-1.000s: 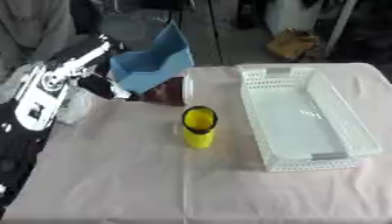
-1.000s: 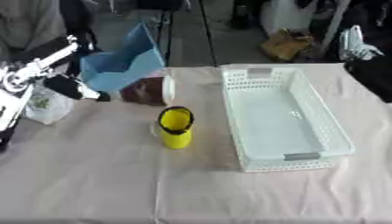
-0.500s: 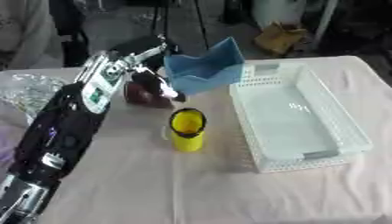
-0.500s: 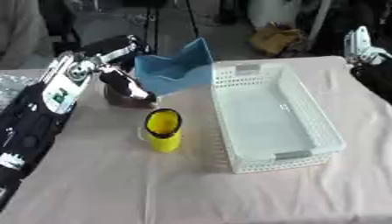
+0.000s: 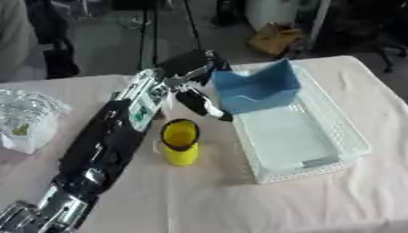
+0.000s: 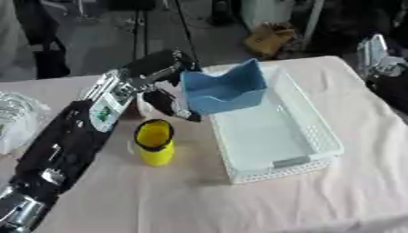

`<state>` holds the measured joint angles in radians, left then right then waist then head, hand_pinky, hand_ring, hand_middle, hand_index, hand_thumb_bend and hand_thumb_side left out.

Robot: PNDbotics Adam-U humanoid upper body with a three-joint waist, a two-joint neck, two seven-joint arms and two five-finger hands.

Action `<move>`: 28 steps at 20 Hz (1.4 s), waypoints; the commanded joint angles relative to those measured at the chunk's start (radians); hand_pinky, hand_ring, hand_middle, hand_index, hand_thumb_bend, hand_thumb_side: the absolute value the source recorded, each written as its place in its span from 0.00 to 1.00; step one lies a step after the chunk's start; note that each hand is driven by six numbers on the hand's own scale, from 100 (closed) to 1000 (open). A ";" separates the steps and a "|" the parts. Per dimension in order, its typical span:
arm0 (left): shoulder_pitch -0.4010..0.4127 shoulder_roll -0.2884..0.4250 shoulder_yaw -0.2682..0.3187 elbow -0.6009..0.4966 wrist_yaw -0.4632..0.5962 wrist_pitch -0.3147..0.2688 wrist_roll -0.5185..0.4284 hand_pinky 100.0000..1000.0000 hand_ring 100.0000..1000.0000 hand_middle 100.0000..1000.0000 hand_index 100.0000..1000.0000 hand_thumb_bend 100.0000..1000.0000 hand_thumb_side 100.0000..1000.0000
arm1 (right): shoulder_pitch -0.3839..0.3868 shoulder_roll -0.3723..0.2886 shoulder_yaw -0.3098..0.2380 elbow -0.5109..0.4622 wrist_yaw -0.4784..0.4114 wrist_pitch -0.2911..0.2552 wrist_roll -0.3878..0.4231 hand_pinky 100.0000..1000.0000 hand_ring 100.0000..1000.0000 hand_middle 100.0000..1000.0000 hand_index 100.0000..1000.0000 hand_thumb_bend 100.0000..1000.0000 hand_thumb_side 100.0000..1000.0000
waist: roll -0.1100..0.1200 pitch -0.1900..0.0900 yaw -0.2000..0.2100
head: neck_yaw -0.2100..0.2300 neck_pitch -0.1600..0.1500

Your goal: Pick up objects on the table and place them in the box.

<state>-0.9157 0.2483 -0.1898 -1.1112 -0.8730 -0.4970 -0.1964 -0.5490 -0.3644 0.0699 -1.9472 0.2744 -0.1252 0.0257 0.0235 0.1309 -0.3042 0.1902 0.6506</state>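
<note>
Left eye view
Left hand (image 5: 194, 77): upper centre of the frame, at the end of the black arm that runs up from the lower left corner — fingers curled on the left edge of the blue box (image 5: 257, 93).
Blue box: open-topped, held tilted in the air, just right of the hand; its right part hangs over the far left corner of the basket (image 5: 327, 157).
Basket: white, latticed, right of centre on the table (image 5: 239, 205); its floor is bare.
Mug (image 5: 181, 142): yellow with a dark rim, upright, centre-left, just beside the basket's left wall and below the hand.
Bag (image 5: 24, 119): crinkled, clear and white, at the left edge, well apart from the hand.

Right eye view
Left hand: upper left of centre, pinching the blue box by its left wall — thumb side dark, hanging below the box.
Blue box: above the basket's far left end, not resting on it as far as can be told.
Right hand (image 6: 374, 49): at the upper right edge, pale and partly cut off; whether spread or closed cannot be told.
Mug: left of centre, between the arm and the basket, touching neither.
</note>
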 commanded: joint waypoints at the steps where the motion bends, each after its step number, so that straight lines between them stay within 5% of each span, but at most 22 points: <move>1: -0.019 -0.004 -0.004 -0.019 -0.035 -0.066 0.069 0.32 0.30 0.41 0.64 0.68 0.57 | -0.019 -0.003 0.001 -0.021 -0.005 -0.003 0.006 0.55 0.62 0.78 0.85 0.00 0.35 | -0.004 -0.012 -0.004 | 0.005 -0.010; 11: -0.013 -0.024 -0.032 0.011 -0.168 -0.207 0.059 0.42 0.40 0.47 0.68 0.65 0.67 | -0.037 0.014 0.019 -0.025 -0.009 -0.009 0.028 0.55 0.61 0.78 0.85 0.00 0.35 | -0.001 0.002 -0.041 | 0.013 -0.019; 12: -0.012 -0.019 -0.032 0.023 -0.183 -0.214 0.046 0.48 0.43 0.49 0.69 0.60 0.76 | -0.040 0.016 0.020 -0.025 -0.009 -0.010 0.030 0.55 0.61 0.78 0.85 0.00 0.35 | 0.001 0.005 -0.047 | 0.013 -0.021; 17: -0.023 -0.007 -0.034 0.122 -0.262 -0.161 -0.033 0.49 0.44 0.51 0.72 0.59 0.78 | -0.056 0.027 0.031 -0.027 -0.015 -0.013 0.040 0.55 0.61 0.78 0.85 0.00 0.35 | 0.007 0.018 -0.085 | 0.020 -0.033; 19: -0.025 -0.014 -0.020 0.142 -0.294 -0.132 -0.064 0.52 0.49 0.56 0.77 0.60 0.81 | -0.060 0.029 0.033 -0.027 -0.015 -0.013 0.044 0.55 0.61 0.78 0.85 0.00 0.35 | 0.009 0.023 -0.096 | 0.022 -0.035; 20: -0.026 -0.019 -0.013 0.143 -0.310 -0.120 -0.080 0.57 0.62 0.69 0.84 0.61 0.86 | -0.061 0.030 0.033 -0.027 -0.016 -0.013 0.045 0.55 0.61 0.78 0.85 0.00 0.35 | 0.010 0.024 -0.099 | 0.022 -0.035; 23: -0.022 -0.038 0.018 0.117 -0.358 -0.108 -0.114 0.60 0.67 0.73 0.86 0.60 0.88 | -0.062 0.030 0.032 -0.028 -0.017 -0.013 0.046 0.55 0.61 0.78 0.85 0.00 0.35 | 0.010 0.027 -0.102 | 0.021 -0.036; 24: -0.025 -0.046 0.027 0.109 -0.369 -0.107 -0.114 0.73 0.83 0.88 0.91 0.39 1.00 | -0.061 0.031 0.032 -0.027 -0.017 -0.013 0.046 0.55 0.61 0.78 0.85 0.00 0.36 | 0.009 0.027 -0.100 | 0.019 -0.036; 28: -0.032 -0.082 0.109 0.028 -0.333 -0.061 -0.068 0.69 0.81 0.87 0.90 0.40 0.95 | -0.055 0.031 0.027 -0.026 -0.016 -0.014 0.045 0.55 0.61 0.78 0.85 0.00 0.36 | 0.006 0.028 -0.093 | 0.011 -0.036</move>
<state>-0.9246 0.1677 -0.1095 -1.0440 -1.2153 -0.5715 -0.2747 -0.5913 -0.3229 0.1056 -1.9541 0.2629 -0.1373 0.0682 0.0371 0.1722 -0.3980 0.2038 0.6212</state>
